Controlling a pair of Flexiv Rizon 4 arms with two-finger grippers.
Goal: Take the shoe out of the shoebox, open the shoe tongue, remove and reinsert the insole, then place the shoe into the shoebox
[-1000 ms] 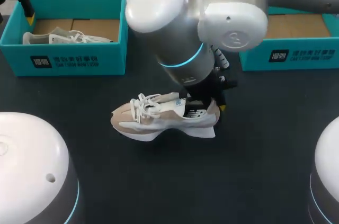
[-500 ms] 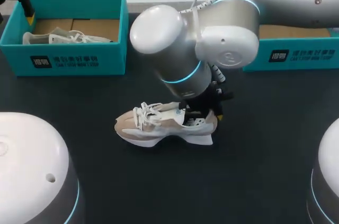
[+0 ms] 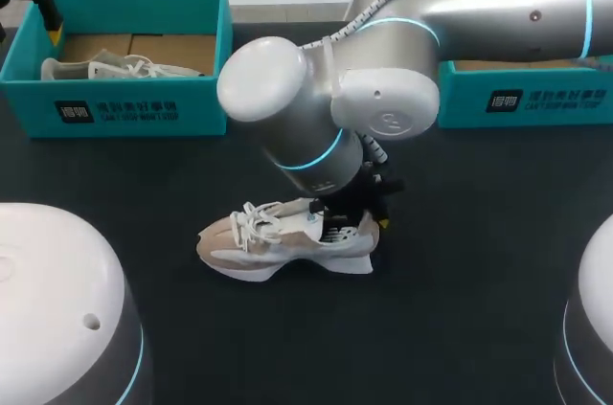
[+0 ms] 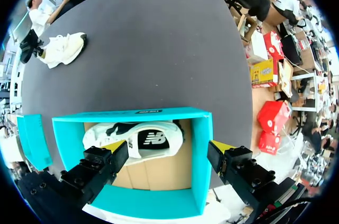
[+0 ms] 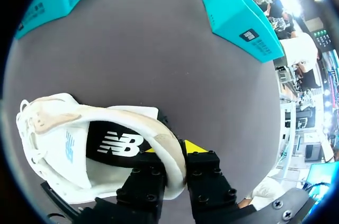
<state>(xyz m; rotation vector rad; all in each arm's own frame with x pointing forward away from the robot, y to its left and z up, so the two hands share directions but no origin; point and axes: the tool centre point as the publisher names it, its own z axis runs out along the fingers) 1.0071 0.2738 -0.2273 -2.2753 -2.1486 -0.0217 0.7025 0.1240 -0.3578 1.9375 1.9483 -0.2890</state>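
A beige and white shoe (image 3: 278, 237) lies on the dark table, toe to the left, laces loose. My right gripper (image 3: 362, 218) is at its heel. In the right wrist view the right gripper (image 5: 177, 152) is shut on the shoe (image 5: 69, 134), one finger inside the heel collar and one outside; the black insole (image 5: 119, 143) shows inside. My left gripper (image 4: 167, 155) hangs open over the left teal shoebox (image 4: 201, 155), touching nothing. A second white shoe (image 4: 143, 139) lies in that box.
The left shoebox (image 3: 124, 103) with its shoe (image 3: 105, 68) stands at the back left. Another teal shoebox (image 3: 527, 99) stands at the back right. Dark bare table surrounds the shoe on all sides.
My right arm has lowered and shifted left with the shoe, which now sits lower and flatter on the table. The left gripper has stayed over its box.
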